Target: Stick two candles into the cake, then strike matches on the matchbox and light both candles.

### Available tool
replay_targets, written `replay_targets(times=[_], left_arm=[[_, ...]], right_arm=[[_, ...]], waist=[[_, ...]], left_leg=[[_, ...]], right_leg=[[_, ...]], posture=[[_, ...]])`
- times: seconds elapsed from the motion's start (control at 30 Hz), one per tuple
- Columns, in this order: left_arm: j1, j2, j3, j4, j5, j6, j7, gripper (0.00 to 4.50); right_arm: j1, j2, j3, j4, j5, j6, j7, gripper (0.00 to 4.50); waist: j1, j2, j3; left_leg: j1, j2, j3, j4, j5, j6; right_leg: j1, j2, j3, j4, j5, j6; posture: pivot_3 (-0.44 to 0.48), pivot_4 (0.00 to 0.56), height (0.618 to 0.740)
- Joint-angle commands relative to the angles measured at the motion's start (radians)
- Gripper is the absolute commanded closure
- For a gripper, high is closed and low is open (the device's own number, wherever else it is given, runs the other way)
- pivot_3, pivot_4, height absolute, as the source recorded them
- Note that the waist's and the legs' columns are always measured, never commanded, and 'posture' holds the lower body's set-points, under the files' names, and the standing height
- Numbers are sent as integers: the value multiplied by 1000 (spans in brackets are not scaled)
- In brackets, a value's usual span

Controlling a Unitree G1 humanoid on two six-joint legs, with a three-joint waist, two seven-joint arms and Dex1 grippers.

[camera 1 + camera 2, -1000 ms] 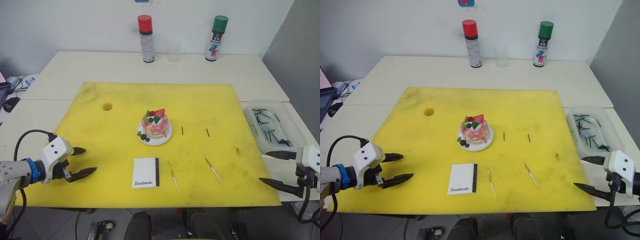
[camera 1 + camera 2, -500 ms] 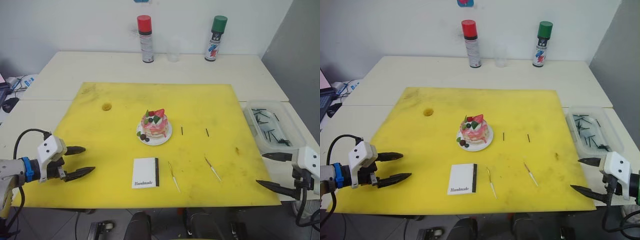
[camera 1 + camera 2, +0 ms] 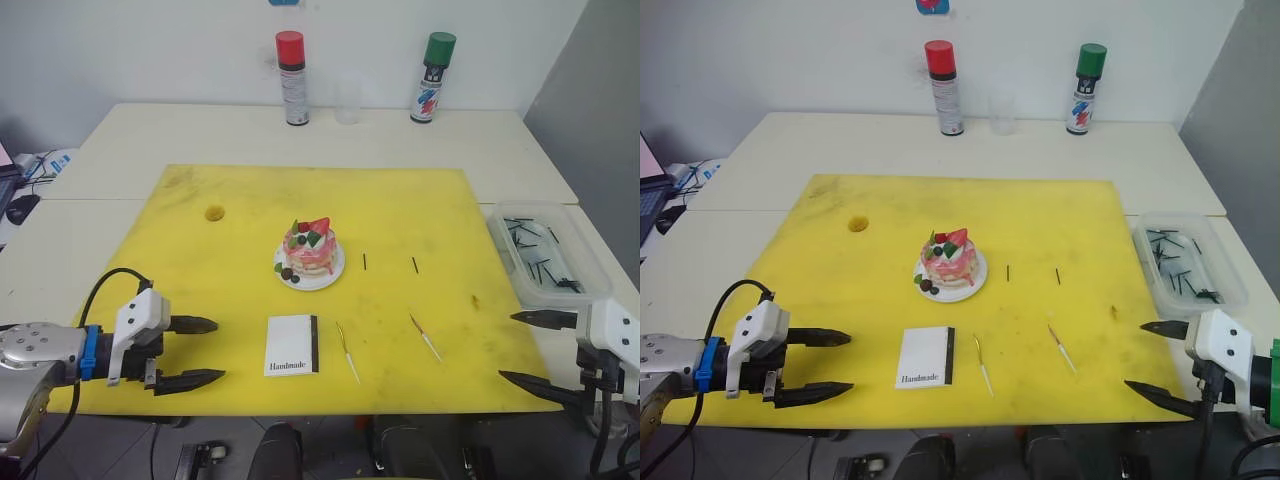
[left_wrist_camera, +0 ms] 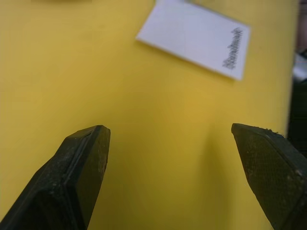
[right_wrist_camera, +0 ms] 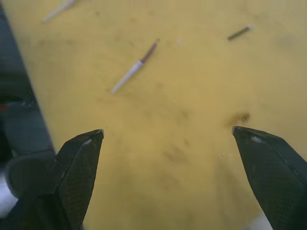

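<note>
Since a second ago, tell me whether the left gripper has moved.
Yes. The left gripper, open, has moved inward over the yellow mat, closer to the matchbox.

Left end effector (image 3: 200, 351) and right end effector (image 3: 529, 347) both gape, empty.

Cake (image 3: 950, 264) mid-mat, matchbox (image 3: 927, 357) and two candles (image 3: 983, 365) nearer; both grippers (image 3: 836, 363) spread at the mat's front corners
</note>
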Motion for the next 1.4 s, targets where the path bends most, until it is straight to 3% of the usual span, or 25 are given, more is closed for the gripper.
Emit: replay_targets(times=[0.03, 0.3, 0.7, 0.8, 0.97, 1.17, 1.4], left_arm=[[-46, 15, -53, -154, -106, 99, -29, 23], [-135, -12, -159, -279, -146, 132, -30, 23], [-152, -39, -215, -313, -139, 158, 28, 23], [-148, -45, -215, -320, -142, 163, 46, 0], [-144, -53, -215, -331, -145, 169, 66, 0], [-135, -57, -198, -328, -153, 184, 97, 0], [-158, -76, -146, -323, -228, 273, 192, 0]], right_arm=[[-1, 14, -5, -185, 92, 164, -126, 0], [-95, 96, 251, -279, 47, 350, -428, 0], [-181, 213, 468, -249, 10, 477, -618, 0], [-190, 229, 497, -252, 5, 510, -649, 552], [-208, 271, 492, -257, 42, 575, -692, 2278], [-219, 229, 472, -264, 55, 607, -655, 4464], [-317, 228, 363, -245, 167, 630, -617, 4464]], waist=[[0, 0, 0], [0, -2, -1], [-1, -2, -1], [-1, -2, -1], [-1, -2, -1], [-1, -2, -1], [-1, -2, -1]], left_leg=[[0, 0, 0, 0, 0, 0], [0, 0, 0, 1, 0, 0], [-1, 0, 0, 0, 0, 0], [-1, 0, 0, 0, 0, 0], [-1, 0, -1, 0, 0, 0], [-1, 0, -1, 0, 0, 0], [-1, 0, -1, 0, 0, 0]], right_leg=[[0, 0, 0, 0, 0, 0], [0, 0, 1, -1, 0, 0], [0, 0, 0, -1, 0, 0], [0, 0, 0, -1, 0, 0], [0, 0, 0, -1, 0, 0], [0, 0, 0, -1, 0, 0], [0, 0, 0, -1, 0, 0]], posture=[[0, 150, 740], [0, 150, 740], [0, 150, 740], [0, 150, 740], [0, 150, 740], [0, 150, 740], [0, 150, 740]])
